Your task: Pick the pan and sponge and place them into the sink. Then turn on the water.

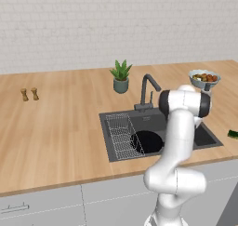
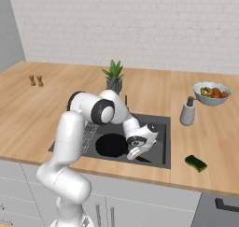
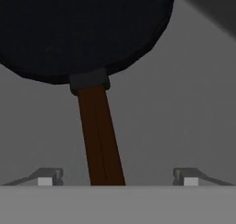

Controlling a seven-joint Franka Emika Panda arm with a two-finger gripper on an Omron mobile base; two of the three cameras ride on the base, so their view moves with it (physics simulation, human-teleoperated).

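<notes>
Wooden counter [image 1: 56,127] (white brick wall [image 1: 69,25] behind) surrounds the sink [image 1: 204,137].

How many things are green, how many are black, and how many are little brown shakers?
Green: 2, the plant and the sponge.
Black: 1, the pan in the sink.
Brown shakers: 2, and.
Total: 5

Both base views look down from behind onto the sink [image 1: 204,139]; the hand view peers closely into it.
</notes>
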